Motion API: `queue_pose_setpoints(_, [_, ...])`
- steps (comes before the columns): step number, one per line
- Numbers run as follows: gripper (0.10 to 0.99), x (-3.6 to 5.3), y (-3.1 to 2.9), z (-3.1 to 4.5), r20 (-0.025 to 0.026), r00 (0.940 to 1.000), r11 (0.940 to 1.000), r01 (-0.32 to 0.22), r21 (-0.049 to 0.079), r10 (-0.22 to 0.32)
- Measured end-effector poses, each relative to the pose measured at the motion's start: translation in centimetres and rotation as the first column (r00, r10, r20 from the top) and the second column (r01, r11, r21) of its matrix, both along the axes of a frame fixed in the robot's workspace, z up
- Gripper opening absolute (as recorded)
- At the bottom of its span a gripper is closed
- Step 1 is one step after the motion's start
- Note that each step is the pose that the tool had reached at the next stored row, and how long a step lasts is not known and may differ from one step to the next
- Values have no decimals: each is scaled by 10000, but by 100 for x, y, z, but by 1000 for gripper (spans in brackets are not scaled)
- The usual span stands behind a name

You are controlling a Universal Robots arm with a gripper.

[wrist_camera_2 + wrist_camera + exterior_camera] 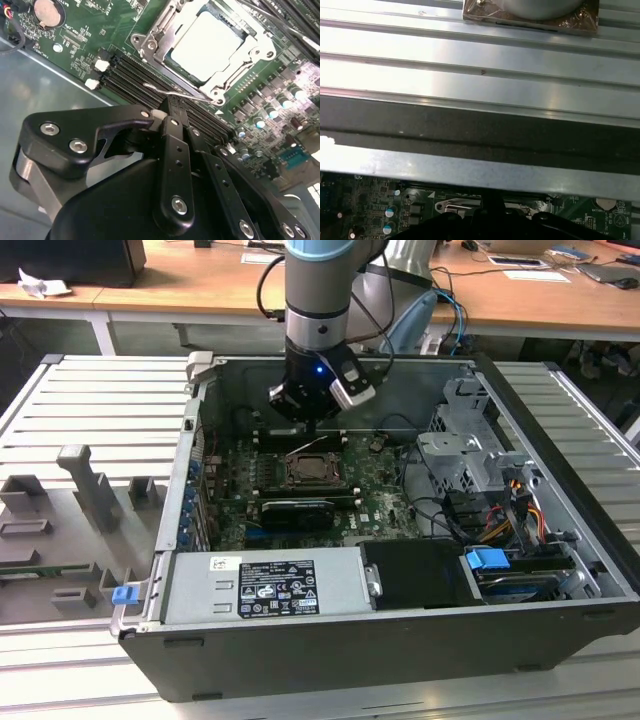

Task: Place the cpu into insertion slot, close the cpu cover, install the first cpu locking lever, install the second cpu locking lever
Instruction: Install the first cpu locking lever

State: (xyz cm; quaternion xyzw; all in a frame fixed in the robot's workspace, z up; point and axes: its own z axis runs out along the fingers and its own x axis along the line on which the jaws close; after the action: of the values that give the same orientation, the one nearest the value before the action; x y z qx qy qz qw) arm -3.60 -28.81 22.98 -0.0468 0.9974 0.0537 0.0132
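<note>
The cpu [207, 45], a pale silvery square, lies in the insertion slot [318, 472] in the middle of the motherboard. The cpu cover [152, 40], a metal frame, lies flat around it. A thin wire locking lever [167, 93] runs along the socket's edge nearest my gripper and looks raised off the board in the exterior view. My gripper [171, 106] is shut, its black fingertips right at this lever's hooked end. In the exterior view the gripper [311, 427] hangs just behind the socket.
Long black memory slots [130, 75] lie between socket and gripper. A coin battery [47, 12] sits near the board's corner. A black card [295, 510], power supply [265, 585], drive cage [465, 455] and cables crowd the case. The case wall [480, 135] stands close by.
</note>
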Motion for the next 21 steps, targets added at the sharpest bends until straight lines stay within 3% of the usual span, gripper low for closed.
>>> queue_pose_setpoints(6, [106,44,2,-56,0,10000,10000,8,0,-8])
queue_pose_setpoints(11, [106,137,2,-120,0,10000,10000,31,0,-31])
queue_pose_setpoints(21, [106,172,2,-255,0,10000,10000,78,-9,-78])
